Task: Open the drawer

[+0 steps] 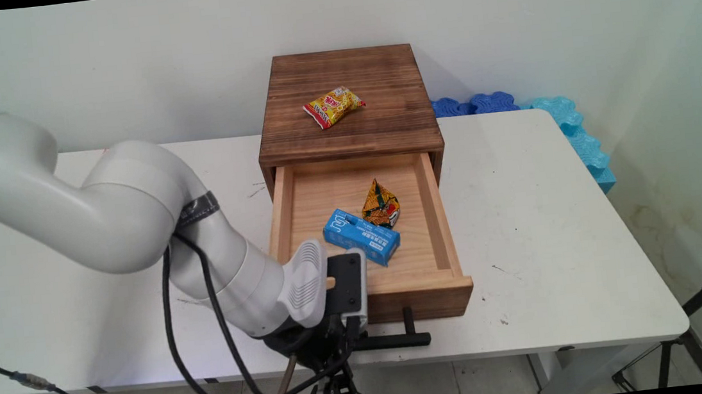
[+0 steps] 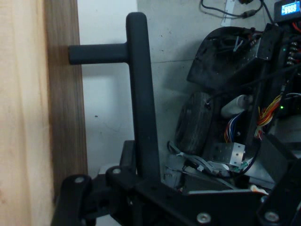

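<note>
Handle (image 2: 141,108) runs into claw (image 2: 141,181), fingertips hidden by linkage.

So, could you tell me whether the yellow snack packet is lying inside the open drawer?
No, the yellow snack packet lies on top of the wooden box, behind the open drawer.

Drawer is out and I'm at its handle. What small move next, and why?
Probably ease the gripper straight back off the handle, away from the drawer front. The drawer stands wide open, blue box and orange packet exposed, so more pulling seems unneeded; the bar sits in the gripper's linkage, so moving sideways could snag.
</note>
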`<state>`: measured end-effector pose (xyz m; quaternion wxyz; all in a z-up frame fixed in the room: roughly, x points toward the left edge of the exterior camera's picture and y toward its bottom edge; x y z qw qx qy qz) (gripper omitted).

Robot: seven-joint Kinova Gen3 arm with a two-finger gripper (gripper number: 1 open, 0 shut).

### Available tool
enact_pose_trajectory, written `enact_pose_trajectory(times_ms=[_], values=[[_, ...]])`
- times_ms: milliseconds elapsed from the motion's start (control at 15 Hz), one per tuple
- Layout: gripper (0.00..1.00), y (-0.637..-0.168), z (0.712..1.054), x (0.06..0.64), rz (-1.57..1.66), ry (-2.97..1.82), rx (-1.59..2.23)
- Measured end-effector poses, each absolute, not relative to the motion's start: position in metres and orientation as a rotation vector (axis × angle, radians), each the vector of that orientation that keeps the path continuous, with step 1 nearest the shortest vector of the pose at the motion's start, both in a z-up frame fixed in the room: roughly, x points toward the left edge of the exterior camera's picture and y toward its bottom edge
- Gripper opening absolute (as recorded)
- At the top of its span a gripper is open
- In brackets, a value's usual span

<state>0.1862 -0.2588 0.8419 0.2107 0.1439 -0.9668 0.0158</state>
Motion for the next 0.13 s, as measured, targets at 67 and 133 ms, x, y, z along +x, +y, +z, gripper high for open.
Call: enact_pose_trajectory(times_ms=[67,133], values=[[1.00,-0.2570,0.8419,0.1869,0.044,-2.686,0.397],[1.00,-0.2554,0.8422,0.1876,0.047,-2.685,0.392]])
